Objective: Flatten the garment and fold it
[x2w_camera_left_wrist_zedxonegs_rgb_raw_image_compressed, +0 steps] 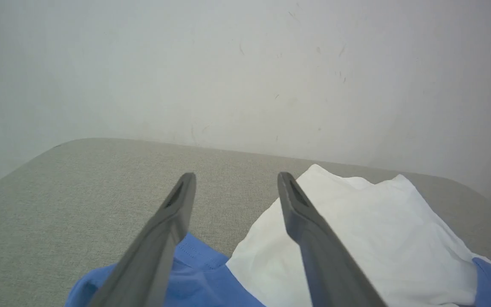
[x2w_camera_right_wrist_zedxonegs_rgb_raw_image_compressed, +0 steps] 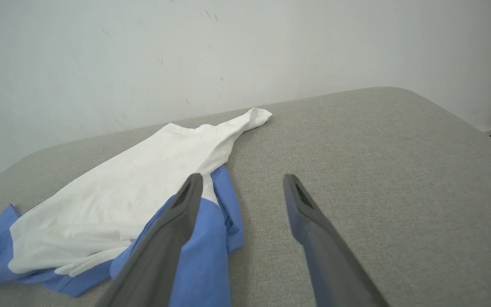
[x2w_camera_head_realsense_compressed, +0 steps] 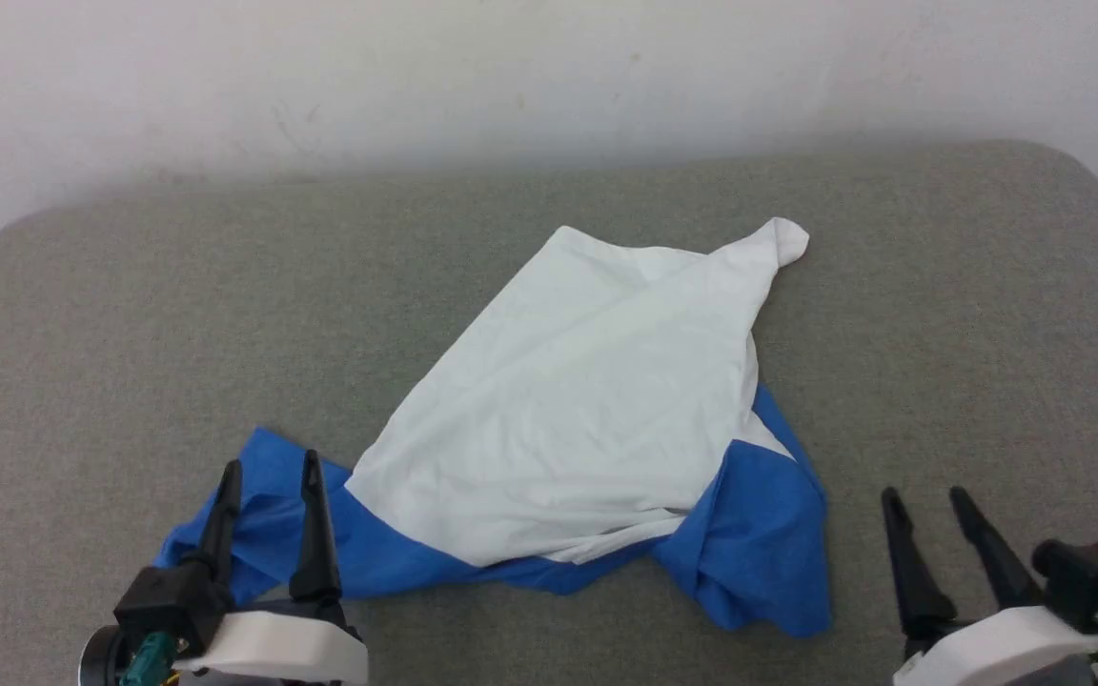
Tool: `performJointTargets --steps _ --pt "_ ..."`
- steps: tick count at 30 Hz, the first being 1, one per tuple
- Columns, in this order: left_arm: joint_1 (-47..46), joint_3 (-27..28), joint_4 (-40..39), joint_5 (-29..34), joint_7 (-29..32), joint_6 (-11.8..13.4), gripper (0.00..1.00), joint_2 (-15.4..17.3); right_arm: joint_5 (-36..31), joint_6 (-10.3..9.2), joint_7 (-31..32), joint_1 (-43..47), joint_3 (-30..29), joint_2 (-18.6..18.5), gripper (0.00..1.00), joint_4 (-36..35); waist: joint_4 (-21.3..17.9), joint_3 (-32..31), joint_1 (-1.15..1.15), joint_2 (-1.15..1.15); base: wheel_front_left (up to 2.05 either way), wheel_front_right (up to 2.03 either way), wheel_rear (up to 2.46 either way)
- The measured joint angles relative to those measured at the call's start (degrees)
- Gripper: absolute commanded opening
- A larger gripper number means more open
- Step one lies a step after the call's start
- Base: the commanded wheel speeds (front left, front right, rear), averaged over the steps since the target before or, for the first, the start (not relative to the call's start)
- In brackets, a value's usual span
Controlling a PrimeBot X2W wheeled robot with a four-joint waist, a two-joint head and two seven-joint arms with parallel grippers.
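shirt (x2w_camera_head_realsense_compressed: 587,381) bunched mid-counter (x2w_camera_head_realsense_compressed: 130,333); left end effector (x2w_camera_head_realsense_compressed: 271,462) & right end effector (x2w_camera_head_realsense_compressed: 922,494) both spread, empty; pinching 2 layers prob locks creases in

Left fingers (x2w_camera_head_realsense_compressed: 315,534) partly hide the garment (x2w_camera_head_realsense_compressed: 568,400), perhaps its blue sleeve.

From the head we look down on the grey fabric tabletop (x2w_camera_head_realsense_compressed: 82,333); low wrist cameras face its far edge, sharing the white-and-blue garment (x2w_camera_head_realsense_compressed: 587,400)
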Motion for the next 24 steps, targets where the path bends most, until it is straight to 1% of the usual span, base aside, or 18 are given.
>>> performJointTargets --steps 2,5,8,11,13,18,19,20,21,24 --pt "0.5 0.1 -1.2 1.6 0.0 -0.2 1.00 -1.3 -0.2 0.00 2.9 -0.1 1.9 -0.3 1.00 1.1 0.3 0.2 0.00 0.00 0.00 0.00 0.00" --pt "0.7 0.7 -1.8 3.0 -0.1 -1.2 1.00 -2.6 -0.1 0.00 7.8 -1.0 7.1 -2.4 1.00 2.7 0.7 0.8 0.00 0.00 0.00 0.00 0.00" --pt "0.7 1.3 -1.9 4.1 0.0 -2.1 1.00 -3.8 1.1 0.00 12.1 -3.8 13.0 -4.5 1.00 3.6 1.2 1.3 0.01 0.00 0.00 0.00 0.00" --pt "0.5 2.0 -1.9 5.1 -0.1 -3.1 1.00 -4.8 3.3 0.00 15.9 -7.3 17.8 -5.7 1.00 5.0 1.7 1.9 0.00 0.00 0.00 0.00 0.00" --pt "0.3 2.4 -1.7 5.6 -0.1 -3.7 1.00 -5.4 4.6 0.00 18.4 -9.9 19.7 -6.3 1.00 7.2 2.1 2.3 0.01 0.00 0.00 0.00 0.00" --pt "-0.8 2.9 -1.2 6.6 -0.1 -5.2 1.00 -7.0 7.4 0.00 22.4 -15.1 23.6 -7.3 1.00 13.1 3.3 3.0 0.01 0.00 0.00 0.00 0.00" --pt "-0.8 3.2 -1.1 6.8 -0.1 -5.6 1.00 -7.3 8.1 0.00 22.9 -15.6 24.4 -7.5 0.62 13.9 3.5 3.1 0.01 0.00 0.00 0.00 0.00" --pt "-0.8 3.3 -1.0 7.0 -0.1 -5.7 1.00 -7.6 8.6 0.00 23.2 -16.1 25.0 -7.7 0.29 14.4 3.7 3.3 0.01 0.00 0.00 0.00 0.00" --pt "-0.8 3.6 -1.0 7.1 -0.1 -5.8 1.00 -7.9 8.9 0.00 23.1 -16.6 25.2 -7.8 0.00 14.7 3.9 3.5 0.01 0.00 0.00 0.00 0.00" --pt "-0.8 4.4 -0.6 7.8 -0.1 -6.6 1.00 -8.4 9.6 0.00 22.4 -18.0 25.4 -8.8 0.00 14.8 4.1 3.9 0.01 0.00 0.00 0.00 0.00"
